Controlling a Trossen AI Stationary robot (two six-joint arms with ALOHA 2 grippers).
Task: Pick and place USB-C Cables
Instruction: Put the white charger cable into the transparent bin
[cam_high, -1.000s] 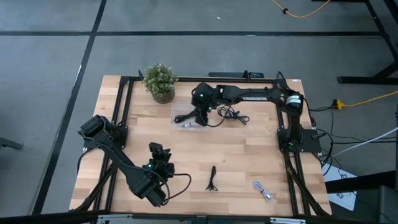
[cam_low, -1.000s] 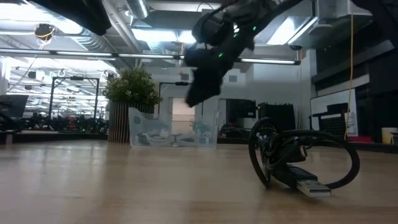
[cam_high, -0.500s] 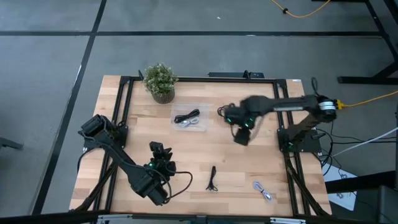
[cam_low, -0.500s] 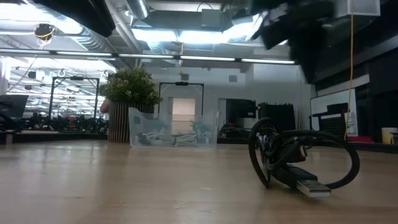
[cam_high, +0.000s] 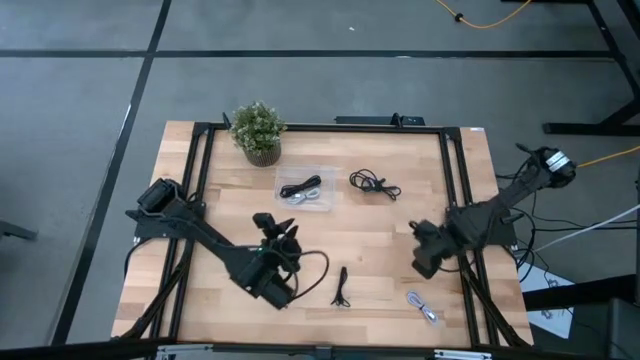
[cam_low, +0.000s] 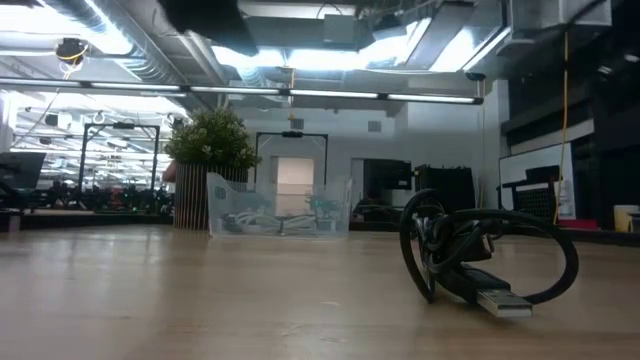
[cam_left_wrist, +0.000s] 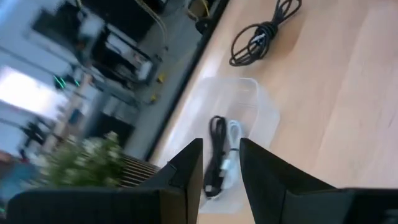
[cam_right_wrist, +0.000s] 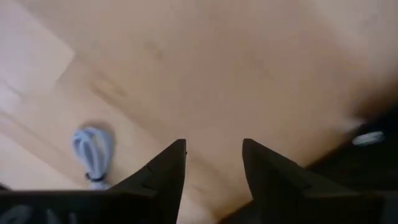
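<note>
- When you look at the high view, your right gripper (cam_high: 425, 262) hangs at the table's (cam_high: 400, 230) 4 o'clock, your left gripper (cam_high: 283, 238) near centre; a black cable (cam_high: 300, 188) and a white one lie in the clear tray (cam_high: 322, 204) at 12, a loose black cable (cam_high: 372, 183) at 1, another black cable (cam_high: 342, 287) at 6, a grey cable (cam_high: 424, 307) at 5.
- Low view: a black coil (cam_low: 487, 262) lies close, with the plant (cam_low: 208, 165) far off.
- Left wrist: fingers (cam_left_wrist: 188, 177) stand parted, empty.
- Right wrist: fingers (cam_right_wrist: 166, 177) stand apart over bare wood.

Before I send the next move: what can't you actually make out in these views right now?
- Low view: the right gripper doesn't show; the left is a dark blur at the top edge.
- Light cable: blurred in the right wrist view, plugs unreadable.
- Small black cable: too small in the high view to see its plugs.
</note>
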